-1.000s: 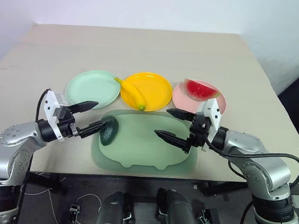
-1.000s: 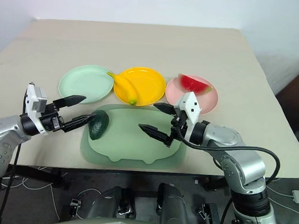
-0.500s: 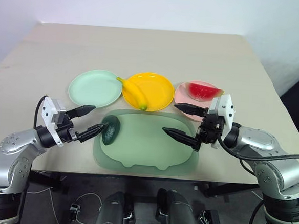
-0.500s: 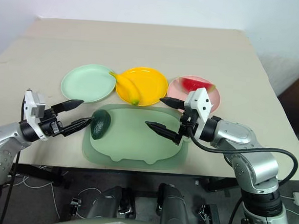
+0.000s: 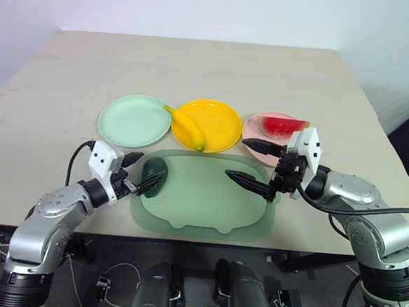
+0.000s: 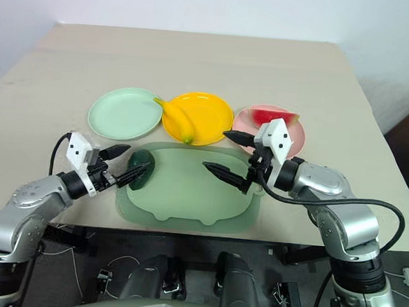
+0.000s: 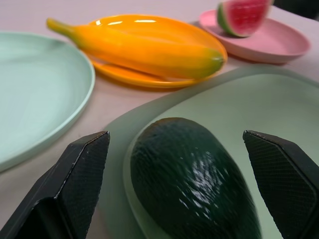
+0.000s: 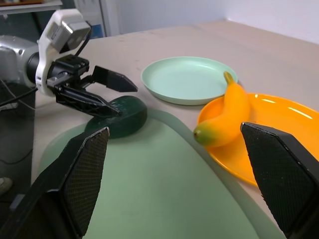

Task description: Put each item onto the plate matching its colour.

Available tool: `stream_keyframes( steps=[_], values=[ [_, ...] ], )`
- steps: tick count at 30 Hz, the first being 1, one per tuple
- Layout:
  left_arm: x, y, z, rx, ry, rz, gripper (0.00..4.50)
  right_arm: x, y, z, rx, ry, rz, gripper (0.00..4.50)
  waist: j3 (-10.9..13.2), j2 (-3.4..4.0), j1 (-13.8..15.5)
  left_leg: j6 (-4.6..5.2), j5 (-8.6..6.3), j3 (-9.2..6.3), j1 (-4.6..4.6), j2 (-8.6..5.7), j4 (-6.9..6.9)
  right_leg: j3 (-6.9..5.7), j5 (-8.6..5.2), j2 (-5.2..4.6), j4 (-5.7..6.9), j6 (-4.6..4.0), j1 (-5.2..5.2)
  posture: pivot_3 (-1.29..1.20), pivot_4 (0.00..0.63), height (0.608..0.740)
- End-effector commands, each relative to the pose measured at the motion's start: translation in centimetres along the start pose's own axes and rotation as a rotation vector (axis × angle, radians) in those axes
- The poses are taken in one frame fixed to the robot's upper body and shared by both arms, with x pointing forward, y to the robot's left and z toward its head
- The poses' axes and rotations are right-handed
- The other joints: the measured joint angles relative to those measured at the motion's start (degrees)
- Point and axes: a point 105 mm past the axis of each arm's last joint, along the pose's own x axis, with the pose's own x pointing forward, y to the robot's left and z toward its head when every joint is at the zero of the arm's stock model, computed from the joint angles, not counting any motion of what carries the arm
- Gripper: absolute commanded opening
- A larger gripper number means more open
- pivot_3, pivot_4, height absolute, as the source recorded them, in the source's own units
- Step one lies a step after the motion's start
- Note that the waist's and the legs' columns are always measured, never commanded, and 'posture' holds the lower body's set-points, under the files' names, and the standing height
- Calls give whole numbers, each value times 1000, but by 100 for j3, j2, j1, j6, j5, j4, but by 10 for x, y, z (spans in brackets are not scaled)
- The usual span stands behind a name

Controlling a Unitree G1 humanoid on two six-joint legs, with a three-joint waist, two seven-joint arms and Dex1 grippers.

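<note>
Straddling the avocado [image 5: 152, 173] w/ fingers spread, left gripper [image 5: 138, 172] isn't gripping yet. Avocado sits on the tray [image 5: 207, 217], at its edge nearest the green plate [image 5: 134, 120]. Risk: smooth rounded skin squirts out if pinched off-centre. Right gripper [image 5: 254, 165] spread, empty above tray.

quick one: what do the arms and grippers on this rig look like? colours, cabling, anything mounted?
Both arms have silver-grey metallic shells with black joints. Left gripper and right gripper each carry two black pointed fingers with a cross-hatched texture and a white boxy module at the wrist. A thin black cable loops by the left wrist; thicker black cables trail off the right forearm.
</note>
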Motion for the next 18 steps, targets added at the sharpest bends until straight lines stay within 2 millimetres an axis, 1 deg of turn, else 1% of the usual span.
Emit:
stream_keyframes(
  steps=[1,4,8,10,13,16,18],
  values=[
    [6,-2,4,4,-15,40,4500,-2,-3,12,-50,-31,-18,4481,0,0,1,0,0,0,0,0,0,0,0,0,0,0,1,0,150,696],
    [11,-5,1,1,0,17,4500,-3,-5,11,-52,-25,-25,4481,-1,-1,0,0,0,0,0,0,1,-1,0,1,0,1,2,0,150,696],
    [16,-4,-11,-12,61,13,4500,-4,-6,11,-60,-16,-22,4481,-1,-1,1,0,0,0,0,0,1,-2,0,1,1,0,2,0,150,696],
    [18,-4,-11,-19,67,9,4500,-4,-6,11,-61,-19,-25,4481,-1,-1,0,0,0,0,0,0,1,-2,0,1,0,1,2,0,150,696],
    [23,-6,-4,-19,60,3,3899,-4,-6,12,-63,-24,-34,4500,-1,-1,7,0,0,-1,0,0,1,-3,1,1,1,1,2,0,150,696],
    [25,-6,0,-17,58,-5,2994,-4,-7,12,-66,-26,-39,4500,-1,-1,6,0,0,-2,0,0,3,-4,1,0,0,1,4,0,150,696],
    [24,-5,2,-14,55,-6,2988,-5,-7,12,-69,-23,-41,4500,-1,-1,3,0,0,-2,0,0,3,-4,1,0,0,1,4,0,150,696]
  ],
)
